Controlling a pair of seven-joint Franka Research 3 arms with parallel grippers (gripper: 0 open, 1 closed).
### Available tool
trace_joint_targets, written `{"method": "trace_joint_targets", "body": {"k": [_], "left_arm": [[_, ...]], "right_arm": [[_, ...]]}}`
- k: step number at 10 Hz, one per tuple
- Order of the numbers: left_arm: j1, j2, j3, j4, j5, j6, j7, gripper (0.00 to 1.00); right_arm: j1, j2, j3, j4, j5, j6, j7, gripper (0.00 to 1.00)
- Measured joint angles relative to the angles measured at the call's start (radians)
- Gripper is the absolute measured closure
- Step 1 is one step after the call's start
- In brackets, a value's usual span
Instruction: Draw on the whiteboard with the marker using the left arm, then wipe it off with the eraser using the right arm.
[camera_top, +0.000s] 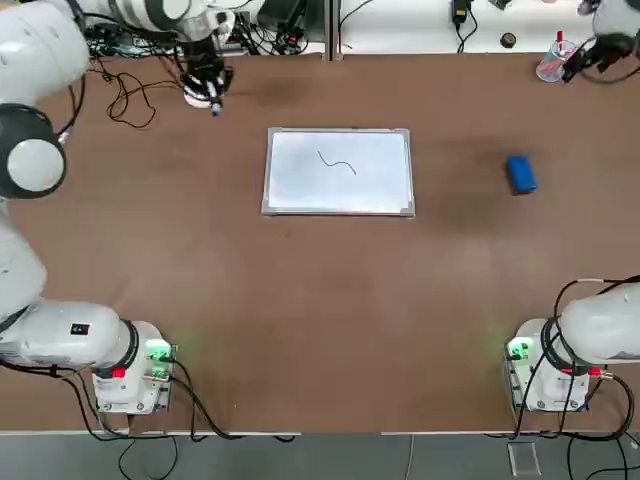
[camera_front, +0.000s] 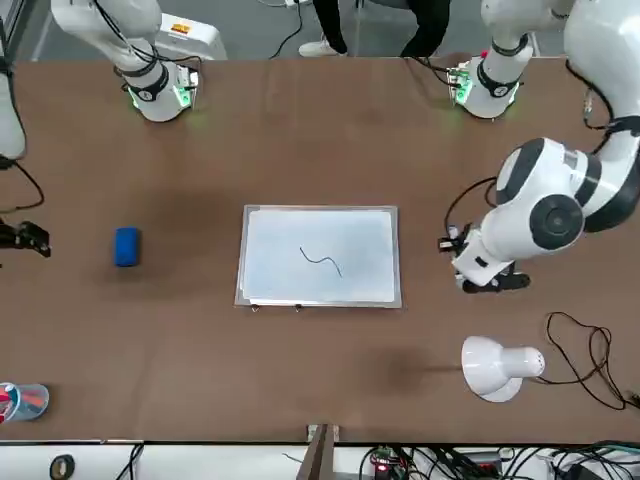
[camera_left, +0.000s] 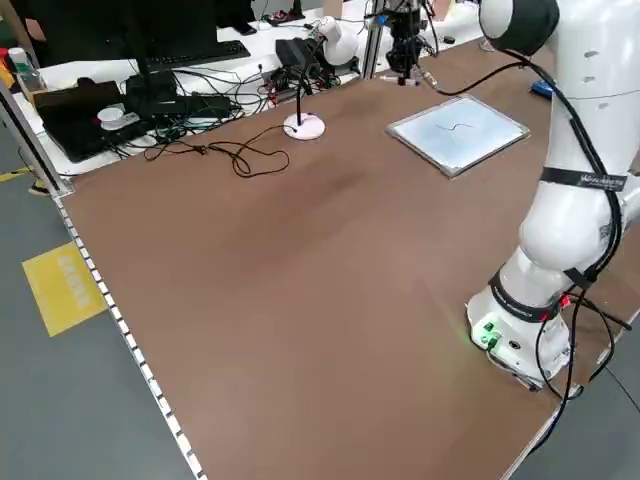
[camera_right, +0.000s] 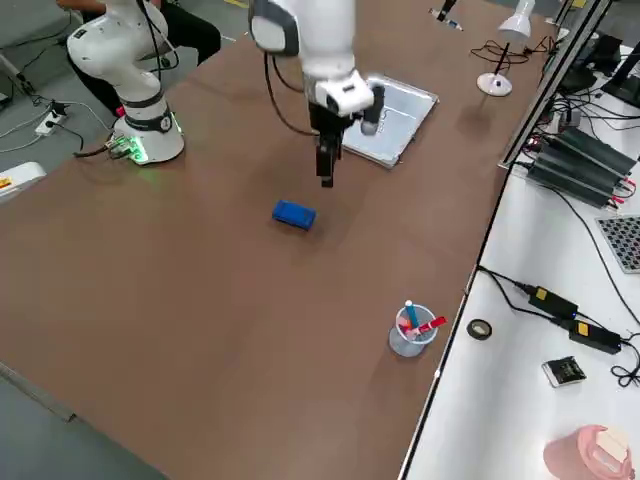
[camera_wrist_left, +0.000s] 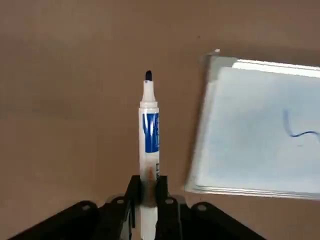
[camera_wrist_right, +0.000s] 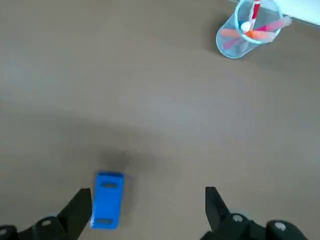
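Note:
The whiteboard (camera_top: 338, 195) lies flat at the table's middle with a thin dark squiggle (camera_top: 337, 162) on it. My left gripper (camera_wrist_left: 149, 186) is shut on the marker (camera_wrist_left: 149, 125), a slim white pen with a blue label and its dark tip bare. It hangs over bare table off the board's far left corner, with the left gripper (camera_front: 490, 278) close to a lamp. The blue eraser (camera_top: 520, 173) lies to the board's right. My right gripper (camera_wrist_right: 147, 200) hovers open above the table beside the eraser (camera_wrist_right: 108, 199), apart from it.
A white desk lamp (camera_front: 495, 367) and its black cable (camera_front: 585, 350) sit at the far left of the table. A clear cup of pens (camera_top: 550, 65) stands at the far right edge. Cables and electronics line the bench beyond the table.

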Motion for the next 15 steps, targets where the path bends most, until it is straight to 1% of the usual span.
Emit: {"method": "trace_joint_targets", "body": {"k": [1,2,4,6,8,9,11,13,15], "left_arm": [[0.030,-0.021,0.000,-0.047,0.015,0.036,0.055,0.82],[0.058,-0.045,0.000,-0.108,0.023,0.096,0.104,0.82],[0.101,-0.085,0.001,-0.254,0.037,0.254,0.181,0.82],[0.134,-0.106,0.002,-0.402,0.106,0.430,0.213,0.82],[0.183,-0.103,0.003,-0.538,0.198,0.622,0.217,0.82],[0.213,-0.094,0.004,-0.587,0.237,0.698,0.220,0.82],[0.263,-0.060,0.004,-0.642,0.281,0.805,0.224,0.82],[0.285,-0.010,0.004,-0.654,0.286,0.860,0.224,0.82],[0.284,0.034,0.003,-0.653,0.286,0.894,0.201,0.82]], "right_arm": [[-0.007,0.013,0.000,-0.028,0.000,0.043,-0.029,0.00],[-0.014,0.021,0.000,-0.057,0.000,0.084,-0.048,0.00],[-0.027,0.030,0.000,-0.129,0.001,0.186,-0.058,0.00],[-0.037,0.044,0.000,-0.210,0.016,0.298,-0.058,0.00],[-0.039,0.067,0.001,-0.280,0.106,0.384,-0.059,0.00],[-0.038,0.077,0.004,-0.304,0.163,0.408,-0.059,0.00],[-0.026,0.091,0.009,-0.332,0.253,0.433,-0.059,0.00],[-0.009,0.099,0.013,-0.346,0.277,0.450,-0.059,0.00],[0.016,0.103,0.013,-0.365,0.277,0.476,-0.061,0.00]]}}
